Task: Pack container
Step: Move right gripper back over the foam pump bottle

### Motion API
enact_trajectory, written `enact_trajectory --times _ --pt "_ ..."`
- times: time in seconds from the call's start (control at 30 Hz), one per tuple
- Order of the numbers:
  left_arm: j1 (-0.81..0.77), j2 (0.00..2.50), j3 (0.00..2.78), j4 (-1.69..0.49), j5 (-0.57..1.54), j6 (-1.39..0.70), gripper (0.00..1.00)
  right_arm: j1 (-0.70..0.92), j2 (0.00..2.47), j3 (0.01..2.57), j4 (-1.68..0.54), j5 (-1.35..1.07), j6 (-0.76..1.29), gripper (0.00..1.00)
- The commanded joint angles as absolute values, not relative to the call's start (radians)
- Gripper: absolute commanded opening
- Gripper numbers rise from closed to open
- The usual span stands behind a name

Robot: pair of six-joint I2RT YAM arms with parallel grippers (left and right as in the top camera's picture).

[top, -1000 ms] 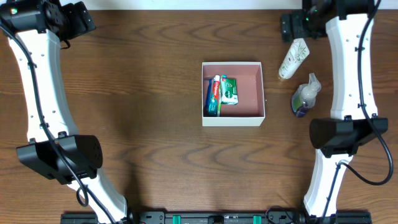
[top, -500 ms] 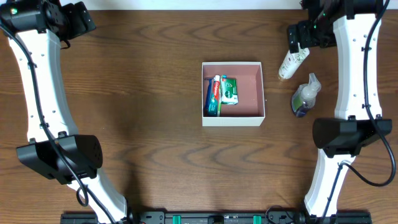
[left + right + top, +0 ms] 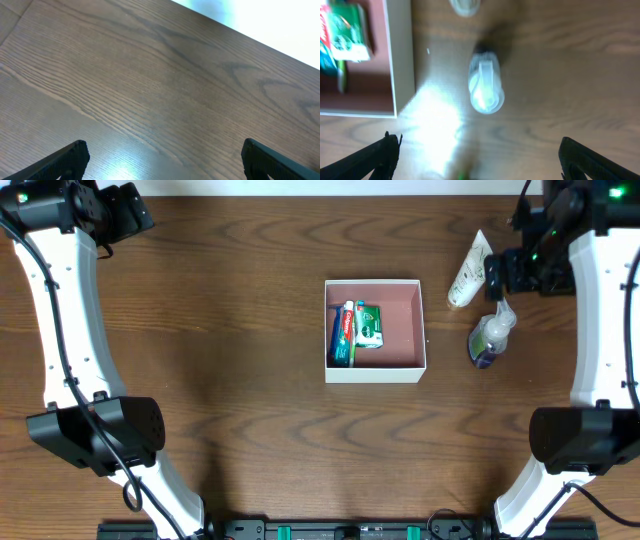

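The container (image 3: 375, 374) sat on the wooden table (image 3: 250, 380), open-topped, with a toothpaste tube (image 3: 346, 330) and a green box (image 3: 369, 326) in its left half and its right half bare. Just right of the container lay a white tube (image 3: 469, 272) and a pump bottle (image 3: 491, 338). The right gripper (image 3: 480, 157) hung over that bottle, jaws spread wide, holding nothing. The left gripper (image 3: 165, 160) sat well off beyond the container's far-left corner, equally wide and empty. The container looked light and thin-walled, likely to flex or slide if nudged. I would pinch 1 wall near a corner, or leave it standing.
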State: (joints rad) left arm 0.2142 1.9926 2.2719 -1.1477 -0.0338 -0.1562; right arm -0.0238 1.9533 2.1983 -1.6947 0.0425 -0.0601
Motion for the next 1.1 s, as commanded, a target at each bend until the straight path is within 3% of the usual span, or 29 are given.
enact_trajectory --times 0.0,0.57,1.07 --pt "0.217 1.998 2.272 -1.150 -0.046 -0.150 0.98 -0.031 1.943 2.125 -1.698 0.057 -0.084 0.99" --pt "0.217 1.998 2.272 -1.150 -0.046 -0.150 0.98 -0.060 1.949 1.808 -1.417 0.061 -0.192 0.99" --pt "0.217 1.998 2.272 -1.150 -0.046 -0.150 0.98 -0.086 1.949 1.786 -1.327 -0.080 -0.271 0.97"
